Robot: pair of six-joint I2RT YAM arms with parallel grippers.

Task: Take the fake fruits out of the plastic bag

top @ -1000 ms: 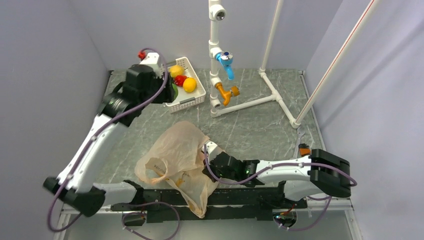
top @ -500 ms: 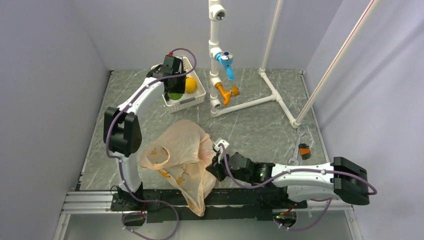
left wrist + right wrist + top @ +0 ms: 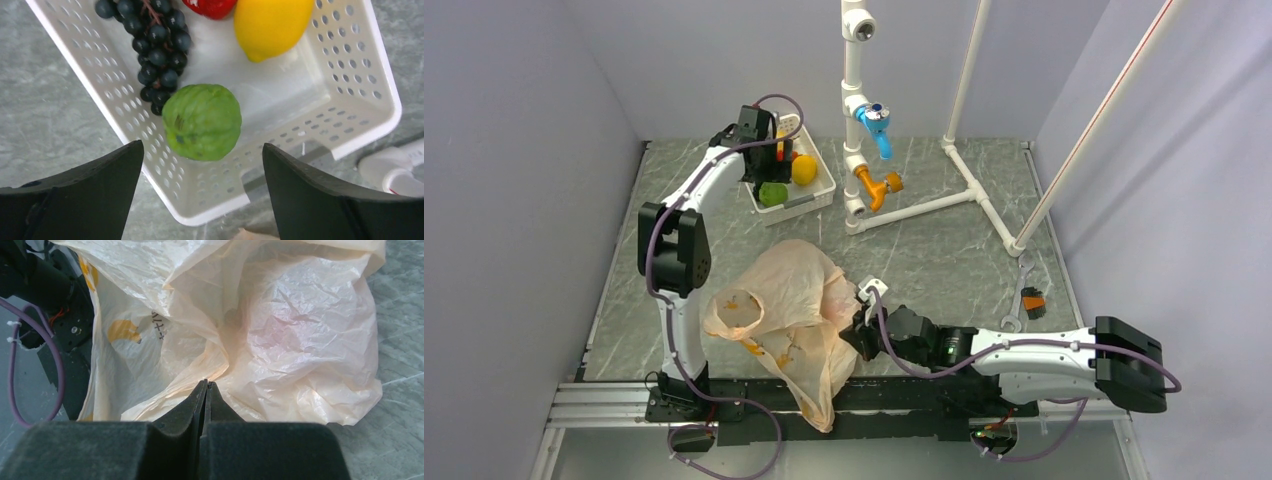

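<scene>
The peach-orange plastic bag (image 3: 784, 310) lies crumpled at the table's near middle and fills the right wrist view (image 3: 280, 330). My right gripper (image 3: 859, 325) is at the bag's right edge, its jaws shut on a fold of the plastic (image 3: 206, 385). My left gripper (image 3: 764, 140) is open and empty above the white basket (image 3: 819, 195). The round green fruit (image 3: 202, 121) lies in the basket's near corner, between and beyond my open fingers (image 3: 85, 192). The red apple (image 3: 210, 4) lies near the basket's middle. The green grape bunch and the maroon fruit are hidden.
The basket (image 3: 360, 75) also holds a black grape bunch (image 3: 157, 45) and a yellow lemon (image 3: 272, 25). A white pipe frame with blue and orange valves (image 3: 874, 150) stands behind the middle. A small orange-black tool (image 3: 1031, 300) lies at the right.
My left gripper came down and let go of the green fruit in the basket. My right gripper shifted slightly right and the bag's right side rose a little.
</scene>
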